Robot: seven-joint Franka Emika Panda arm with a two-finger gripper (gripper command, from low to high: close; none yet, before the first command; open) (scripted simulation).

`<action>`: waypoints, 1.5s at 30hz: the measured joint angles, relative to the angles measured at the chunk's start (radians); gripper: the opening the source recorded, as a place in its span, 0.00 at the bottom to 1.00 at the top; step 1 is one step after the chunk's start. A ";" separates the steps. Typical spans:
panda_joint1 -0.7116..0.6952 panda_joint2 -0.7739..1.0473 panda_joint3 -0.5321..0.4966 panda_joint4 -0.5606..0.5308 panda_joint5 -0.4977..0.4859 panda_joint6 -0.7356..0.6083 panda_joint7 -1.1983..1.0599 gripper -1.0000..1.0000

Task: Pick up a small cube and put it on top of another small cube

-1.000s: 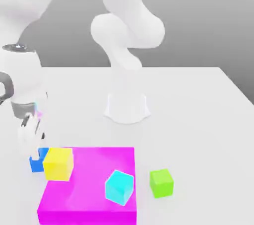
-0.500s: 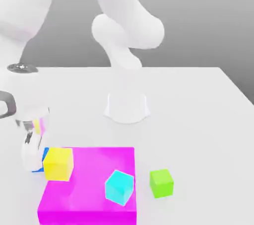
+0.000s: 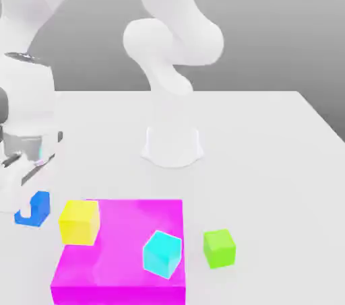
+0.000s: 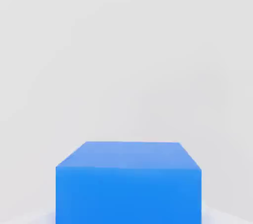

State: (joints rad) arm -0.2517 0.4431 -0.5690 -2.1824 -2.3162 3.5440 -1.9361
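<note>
Blue cube (image 3: 32,208) sits at the gripper (image 3: 22,192), grasp state indeterminate; green cube (image 3: 219,248) at its 3 o'clock unstacked; transfer pending.

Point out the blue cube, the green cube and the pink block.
blue cube (image 3: 35,207), exterior view, its visible front face
green cube (image 3: 220,248), exterior view, centre of the cube
pink block (image 3: 128,229), exterior view, bare top surface

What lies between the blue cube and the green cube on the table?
In the exterior view, the magenta block lies between the blue cube and the green cube, carrying the yellow cube and the cyan cube.
</note>
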 joint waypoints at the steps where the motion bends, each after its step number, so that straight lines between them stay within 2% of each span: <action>1: 0.002 -0.010 0.004 -0.004 0.047 -0.025 0.040 0.00; 18: 0.074 -0.187 0.042 -0.082 0.849 -0.432 0.714 0.00; 45: 0.193 -0.496 0.132 -0.247 1.852 -1.006 1.901 0.00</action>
State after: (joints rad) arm -0.0590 -0.0525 -0.4370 -2.4296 -0.4641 2.5383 -0.0349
